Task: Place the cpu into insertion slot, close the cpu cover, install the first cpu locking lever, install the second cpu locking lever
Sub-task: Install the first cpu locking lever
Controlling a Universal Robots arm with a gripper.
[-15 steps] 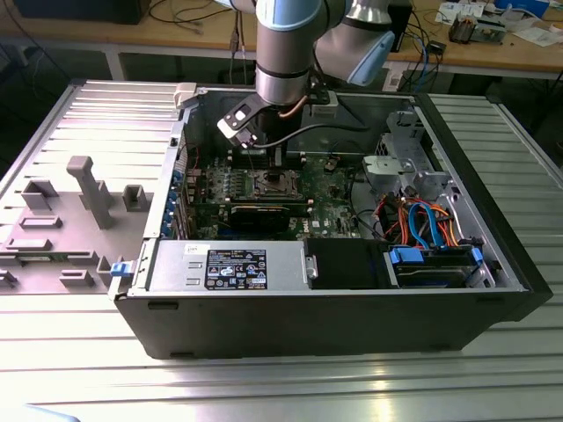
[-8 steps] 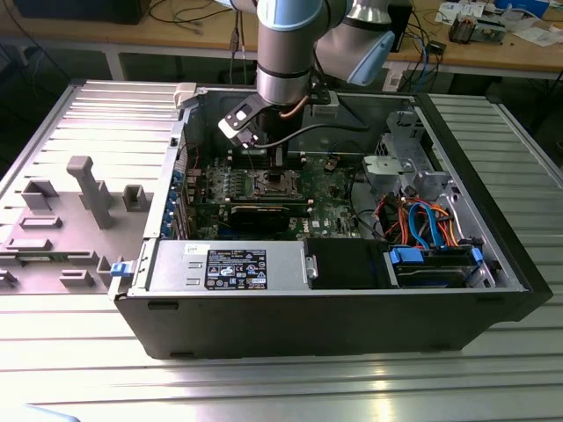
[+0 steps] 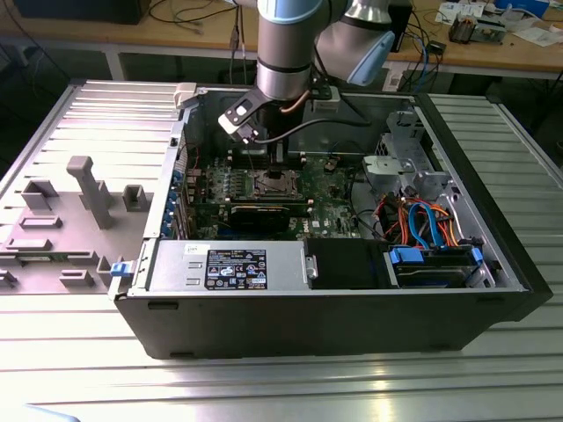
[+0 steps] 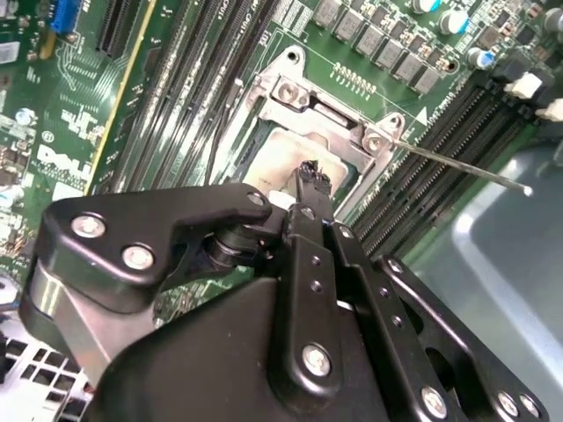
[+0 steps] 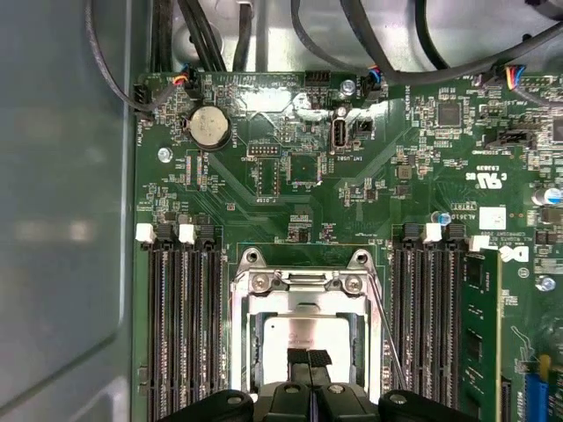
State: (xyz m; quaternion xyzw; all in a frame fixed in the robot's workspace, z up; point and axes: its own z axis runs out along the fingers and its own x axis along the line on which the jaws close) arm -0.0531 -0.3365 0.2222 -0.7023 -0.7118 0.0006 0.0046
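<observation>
Nearest the lens in both wrist views is the black linkage of the gripper (image 5: 309, 359). Its two fingertips are drawn together with no real gap and nothing visible between them. Straight below those tips lies the cpu (image 5: 295, 332), its dull silver top flat in the insertion slot (image 3: 274, 183). In the exterior view that socket sits just left of the frame's centre, on the green motherboard (image 3: 330, 207) inside the open computer case (image 3: 352, 316), directly beneath the arm that drops in from the upper middle. The cpu cover (image 5: 303, 303) appears to lie down around the chip, which shows through its window. The fingertips hang over one edge of that window — whether they touch metal I cannot tell. One thin locking lever (image 4: 466, 167) runs from the socket's corner and slants free, out past the memory slots (image 4: 422, 202) — beside the fingers, not under them. By my judgement the chip is seated and this lever is unlatched.
</observation>
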